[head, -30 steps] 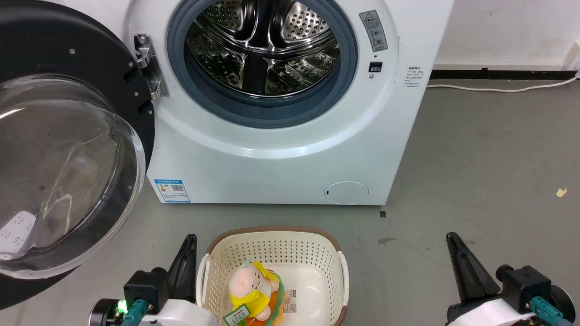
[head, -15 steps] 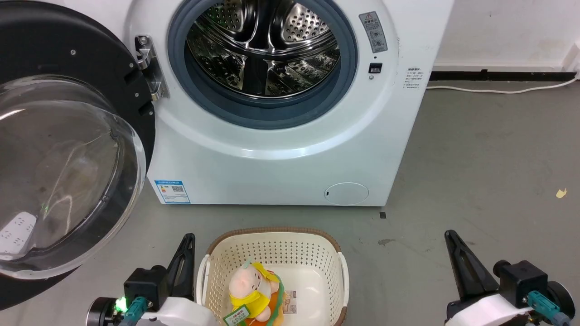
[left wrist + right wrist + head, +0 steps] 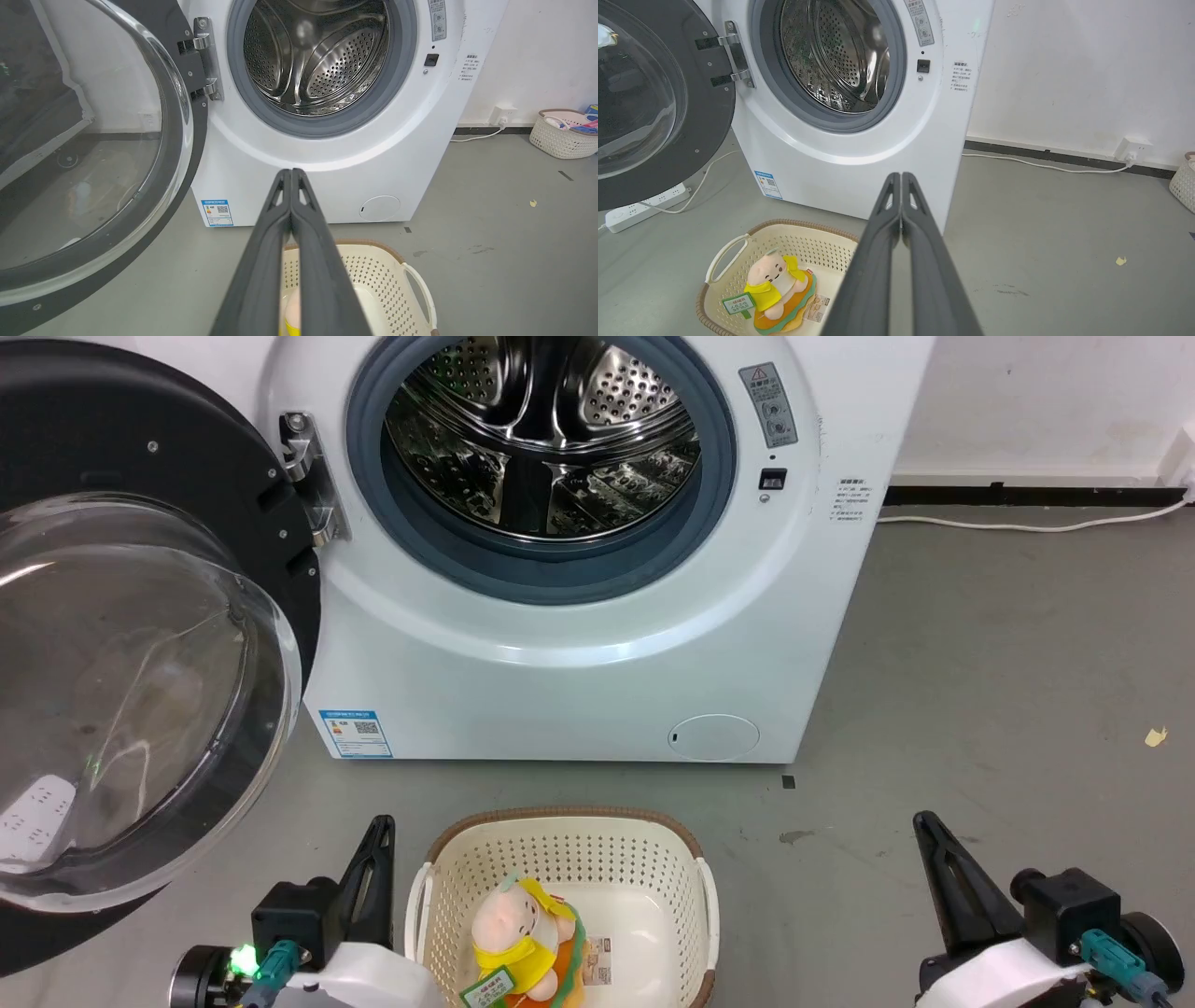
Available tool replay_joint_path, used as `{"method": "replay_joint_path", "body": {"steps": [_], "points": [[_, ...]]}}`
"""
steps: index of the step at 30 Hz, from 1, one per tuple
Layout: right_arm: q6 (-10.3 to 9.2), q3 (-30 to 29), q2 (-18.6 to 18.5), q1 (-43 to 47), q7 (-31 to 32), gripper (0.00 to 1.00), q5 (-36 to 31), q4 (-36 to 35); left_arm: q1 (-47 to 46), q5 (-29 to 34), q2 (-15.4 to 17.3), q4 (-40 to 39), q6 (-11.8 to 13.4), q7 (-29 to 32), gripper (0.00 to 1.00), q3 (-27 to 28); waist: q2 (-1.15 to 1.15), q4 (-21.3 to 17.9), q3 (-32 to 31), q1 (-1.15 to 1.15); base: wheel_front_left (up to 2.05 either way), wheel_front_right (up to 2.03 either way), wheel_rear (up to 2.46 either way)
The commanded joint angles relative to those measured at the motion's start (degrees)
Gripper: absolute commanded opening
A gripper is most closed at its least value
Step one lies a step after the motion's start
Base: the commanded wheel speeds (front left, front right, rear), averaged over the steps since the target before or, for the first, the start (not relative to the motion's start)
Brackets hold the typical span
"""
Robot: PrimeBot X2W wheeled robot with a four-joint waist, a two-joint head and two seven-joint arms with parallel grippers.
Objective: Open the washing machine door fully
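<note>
The white washing machine (image 3: 579, 653) stands ahead with its steel drum (image 3: 541, 439) exposed. Its door (image 3: 140, 691), black-rimmed with a bulging clear glass bowl, is swung wide to the left on its hinge (image 3: 308, 476); the door (image 3: 93, 154) shows in the left wrist view and the door (image 3: 649, 102) in the right wrist view too. My left gripper (image 3: 381, 831) is low at the left of the basket, shut and empty, well short of the door. My right gripper (image 3: 924, 826) sits low at the right, shut and empty. Pressed-together fingers (image 3: 285, 224) and fingers (image 3: 896, 224) rise in each wrist view.
A cream laundry basket (image 3: 439, 887) holding a plush toy (image 3: 523, 933) sits on the grey floor in front of the washer, between my grippers. A white power strip (image 3: 640, 207) and cable lie under the door. Another basket (image 3: 563, 133) stands by the right wall.
The whole head picture has slid down slightly, so the camera has moved. Both grippers sit at about the same height in view. The door has not changed its angle.
</note>
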Motion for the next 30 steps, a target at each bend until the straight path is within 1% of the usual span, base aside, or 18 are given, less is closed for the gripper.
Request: {"method": "replay_joint_path", "body": {"steps": [1,30], "points": [[0.03,-0.08,0.19,-0.88,0.20,0.00,-0.47,-0.41,-0.70,0.53,0.03,-0.32,0.42,0.19,0.00,0.23,0.00,0.00,-0.01,0.00,0.00,0.00,0.00],[0.04,-0.12,0.25,-1.61,3.73,0.00,-1.90,-1.03,-0.99,2.91,0.04,-2.00,0.97,3.71,0.00,1.60,0.00,0.00,-0.49,0.00,0.00,0.00,0.00]]}}
